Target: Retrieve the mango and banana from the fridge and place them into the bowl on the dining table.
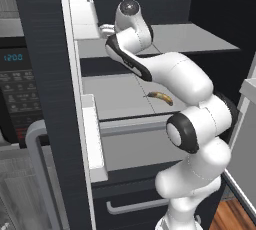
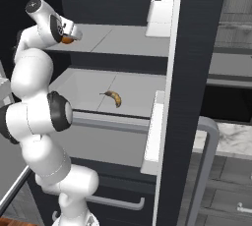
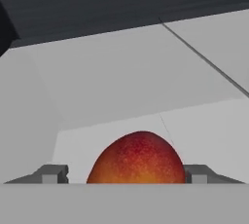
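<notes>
Between the tool's fingertips, the hand view catches a smooth red-orange mango, seemingly pinched; base views add a curved banana lying on the fridge shelf.

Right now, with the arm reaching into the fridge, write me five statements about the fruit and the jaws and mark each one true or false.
1. The banana lies on the fridge shelf below the one the arm has reached into. True.
2. The mango sits between the two fingertips in the hand view. True.
3. The banana is held in the jaws. False: it lies alone on its shelf, apart from the arm.
4. The fridge doors are closed. False: they stand open, with the light grey shelves exposed.
5. The mango rests beside the banana on one shelf. False: it is on the shelf above.
</notes>
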### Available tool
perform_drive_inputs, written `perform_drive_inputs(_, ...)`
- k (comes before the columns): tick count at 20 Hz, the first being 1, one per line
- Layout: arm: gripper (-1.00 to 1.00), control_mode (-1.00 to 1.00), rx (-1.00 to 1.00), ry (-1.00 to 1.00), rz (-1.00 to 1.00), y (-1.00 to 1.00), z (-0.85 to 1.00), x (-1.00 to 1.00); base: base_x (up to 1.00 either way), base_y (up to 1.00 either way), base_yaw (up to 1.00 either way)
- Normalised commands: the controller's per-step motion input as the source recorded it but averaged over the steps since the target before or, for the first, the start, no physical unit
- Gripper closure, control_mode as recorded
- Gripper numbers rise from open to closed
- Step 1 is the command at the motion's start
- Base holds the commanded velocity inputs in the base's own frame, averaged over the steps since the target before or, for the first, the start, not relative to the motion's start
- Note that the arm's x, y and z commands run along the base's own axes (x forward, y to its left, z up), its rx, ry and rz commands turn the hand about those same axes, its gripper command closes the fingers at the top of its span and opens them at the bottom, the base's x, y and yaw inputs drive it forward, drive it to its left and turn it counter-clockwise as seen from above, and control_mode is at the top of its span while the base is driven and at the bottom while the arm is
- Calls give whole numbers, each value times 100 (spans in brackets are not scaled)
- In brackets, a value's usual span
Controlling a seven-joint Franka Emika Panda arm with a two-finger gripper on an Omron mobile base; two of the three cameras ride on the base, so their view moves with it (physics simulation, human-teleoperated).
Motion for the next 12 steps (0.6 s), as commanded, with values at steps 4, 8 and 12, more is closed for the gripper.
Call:
perform_drive_inputs(4, 100, -100, 0, 5, -5, -14, -16, 22, 0, 0, 0)
perform_drive_inputs(8, 100, -100, 0, 10, -5, -38, -11, -3, 0, 0, 0)
perform_drive_inputs(12, 100, -100, 1, 1, -10, -72, -1, -67, 0, 0, 0)
